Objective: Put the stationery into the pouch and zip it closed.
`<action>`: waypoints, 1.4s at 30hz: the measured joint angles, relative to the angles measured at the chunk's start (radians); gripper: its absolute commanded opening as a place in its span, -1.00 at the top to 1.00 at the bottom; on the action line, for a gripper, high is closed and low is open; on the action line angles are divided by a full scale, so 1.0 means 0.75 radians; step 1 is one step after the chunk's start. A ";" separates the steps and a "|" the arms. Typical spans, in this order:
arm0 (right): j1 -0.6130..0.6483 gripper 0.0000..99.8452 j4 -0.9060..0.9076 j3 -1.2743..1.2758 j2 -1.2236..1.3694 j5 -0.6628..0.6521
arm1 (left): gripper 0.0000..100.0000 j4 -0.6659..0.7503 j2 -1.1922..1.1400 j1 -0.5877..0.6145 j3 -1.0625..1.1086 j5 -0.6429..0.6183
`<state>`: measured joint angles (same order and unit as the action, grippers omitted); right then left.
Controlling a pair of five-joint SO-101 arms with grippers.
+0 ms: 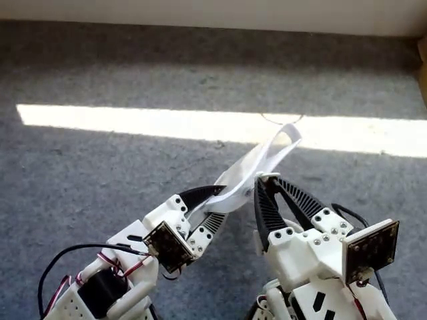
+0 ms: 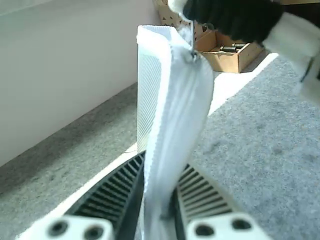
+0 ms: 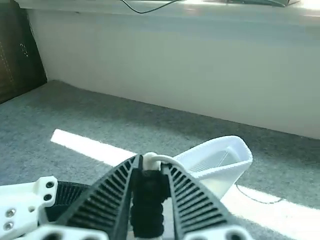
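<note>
Nothing I could see there could be read, no word, label or number. The white mesh pouch (image 1: 267, 157) showed no legible print. The cardboard box (image 2: 231, 52) was too blurred to tell, and the pale marks on a dark panel (image 3: 20, 50) were too small.

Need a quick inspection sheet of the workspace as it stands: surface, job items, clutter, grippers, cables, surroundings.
surface: grey carpet, sun stripe across it.
job's things: white mesh pouch held up between the arms; loose stationery: nothing seen.
clutter: thin dark strand on the carpet.
grippers: left gripper shut on the pouch's end; right gripper shut on the zip pull.
cables: black cable at the left arm, black cable at the right arm.
surroundings: white wall; cardboard box.
</note>
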<state>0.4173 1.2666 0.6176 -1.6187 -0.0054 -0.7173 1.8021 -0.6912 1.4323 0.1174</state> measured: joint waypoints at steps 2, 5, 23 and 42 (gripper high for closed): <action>0.000 0.99 -0.016 0.000 0.000 0.000 | 0.99 -0.010 0.004 0.000 0.000 0.000; -0.031 0.99 -0.039 0.000 0.000 -0.002 | 0.99 -0.039 0.012 0.002 -0.004 0.002; -0.268 0.84 -0.303 0.274 -0.002 0.000 | 0.99 -0.094 0.016 0.027 -0.020 -0.004; 0.231 0.48 0.342 -0.221 -0.004 -0.080 | 0.99 -0.096 0.016 0.027 -0.020 -0.004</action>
<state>0.5907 1.5228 0.4519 -1.6218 -0.0652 -0.7894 1.8144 -0.6713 1.4170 0.1143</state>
